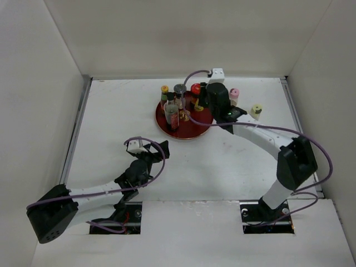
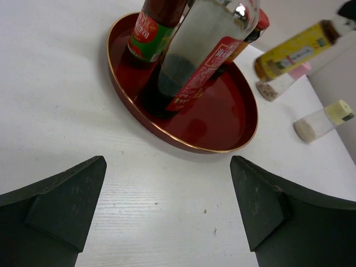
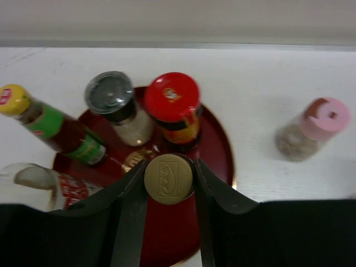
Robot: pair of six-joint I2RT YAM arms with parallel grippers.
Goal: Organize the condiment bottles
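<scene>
Right wrist: right gripper (image 3: 168, 167) pinches the brown-capped bottle (image 3: 168, 181), plate (image 3: 218, 156) directly below, apparently for a set-down; left gripper (image 2: 167, 167) spread, idle.

Most condiment bottles (image 1: 179, 93) stand on the plate (image 1: 194, 128); two shakers (image 1: 234, 94) beside it.

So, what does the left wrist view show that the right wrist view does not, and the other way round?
Only the left wrist view: the pale-yellow-capped shaker on the table, and the left end effector, open and empty. Only the right wrist view: the grey-capped shaker. Both: the right end effector shut on the gold-capped bottle, the red plate, the green-labelled bottle, the clear red-labelled bottle, and the pink-capped shaker standing off the plate.
</scene>
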